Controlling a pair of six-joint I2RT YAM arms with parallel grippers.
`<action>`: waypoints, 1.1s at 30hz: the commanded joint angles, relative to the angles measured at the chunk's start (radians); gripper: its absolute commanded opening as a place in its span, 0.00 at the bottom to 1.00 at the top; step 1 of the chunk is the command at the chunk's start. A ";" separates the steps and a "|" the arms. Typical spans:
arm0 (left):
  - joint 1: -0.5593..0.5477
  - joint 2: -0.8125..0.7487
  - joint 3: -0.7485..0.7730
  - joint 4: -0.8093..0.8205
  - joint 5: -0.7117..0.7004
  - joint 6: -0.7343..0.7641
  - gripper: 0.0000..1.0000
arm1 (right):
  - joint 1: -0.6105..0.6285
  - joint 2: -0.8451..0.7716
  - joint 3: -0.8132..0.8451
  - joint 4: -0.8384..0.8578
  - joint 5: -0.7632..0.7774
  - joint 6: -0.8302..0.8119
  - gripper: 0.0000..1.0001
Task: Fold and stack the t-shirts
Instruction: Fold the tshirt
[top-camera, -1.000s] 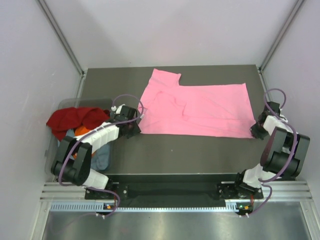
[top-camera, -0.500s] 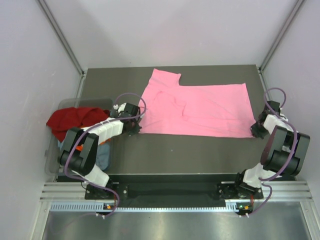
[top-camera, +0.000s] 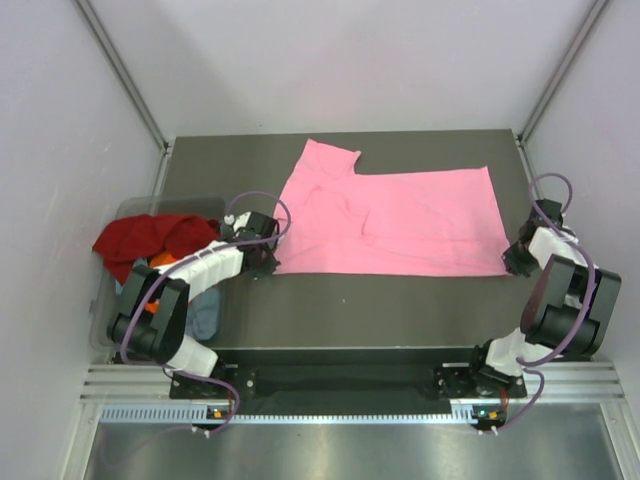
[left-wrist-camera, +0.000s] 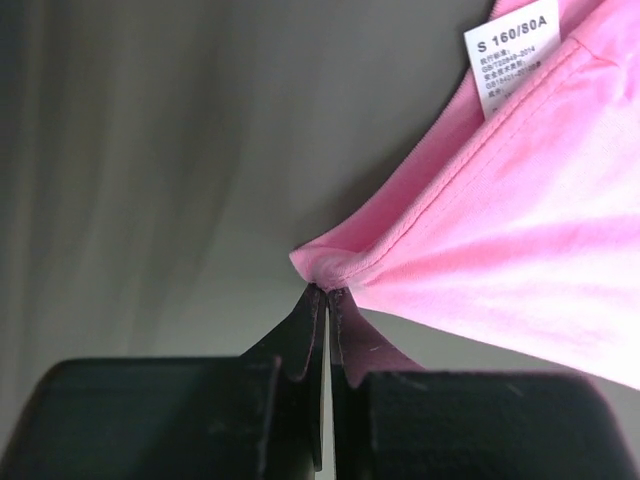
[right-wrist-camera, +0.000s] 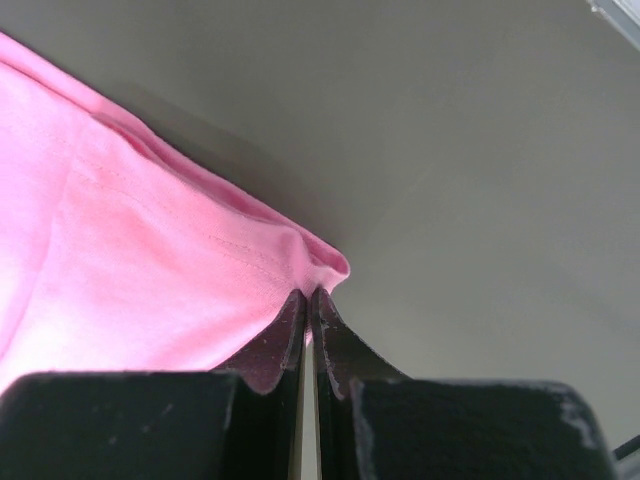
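Wrist cams only caught a slice of the pink t-shirt (left-wrist-camera: 520, 230); the rest ran off the frame edges. The neck label (left-wrist-camera: 510, 55) got clipped at its top corner, and the fine print under the size line was too tiny to read. The pinched corners vanished between the fingers of the left hand (left-wrist-camera: 327, 300) and right hand (right-wrist-camera: 308, 300). From above, the left arm (top-camera: 190, 270) covered most of the orange t-shirt (top-camera: 160, 263) and the grey-blue t-shirt (top-camera: 205, 318) in the bin (top-camera: 170, 200), so I couldn't tell how they lay.
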 joint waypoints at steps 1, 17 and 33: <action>-0.008 -0.073 -0.023 -0.098 -0.021 0.019 0.00 | -0.013 -0.058 0.017 -0.017 0.041 -0.025 0.00; -0.027 -0.218 0.049 -0.200 0.025 0.048 0.36 | -0.013 -0.104 0.075 -0.101 0.012 -0.032 0.26; 0.155 0.329 0.757 0.020 0.242 0.258 0.48 | 0.106 0.217 0.419 0.262 -0.515 -0.182 0.51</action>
